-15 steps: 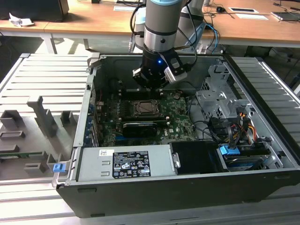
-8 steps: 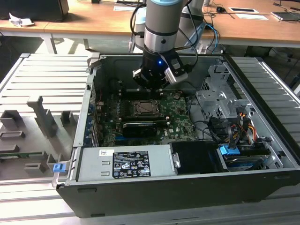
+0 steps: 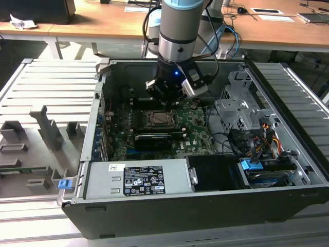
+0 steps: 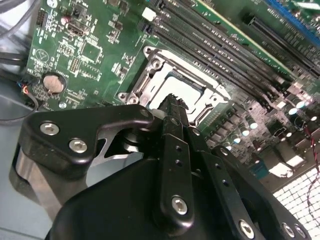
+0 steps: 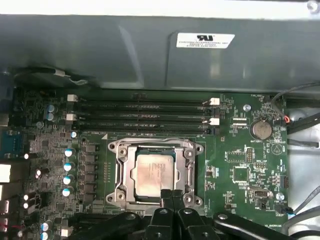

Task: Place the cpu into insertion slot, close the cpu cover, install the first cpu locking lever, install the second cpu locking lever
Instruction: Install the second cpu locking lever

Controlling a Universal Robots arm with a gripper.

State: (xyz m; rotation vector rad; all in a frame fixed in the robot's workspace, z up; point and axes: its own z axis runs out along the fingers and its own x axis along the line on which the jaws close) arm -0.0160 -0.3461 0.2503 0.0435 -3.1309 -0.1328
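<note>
Gripper (image 5: 172, 196) fingers pressed together, holding nothing, tips low over the near edge of the insertion slot (image 5: 156, 172) mid-motherboard (image 5: 240, 170). Cpu (image 5: 152, 173) already seated in the slot, silvery top up. Cpu cover (image 5: 122, 170) lies flat down around the chip, framing it. In the second wrist view the closed fingertips (image 4: 173, 107) sit right at the socket rim. Open PC case (image 3: 169, 206), arm (image 3: 177, 31) reaching down over the board's centre. Memory slots (image 5: 142, 117) beside the socket, coin battery (image 5: 261, 130) near a board edge.
</note>
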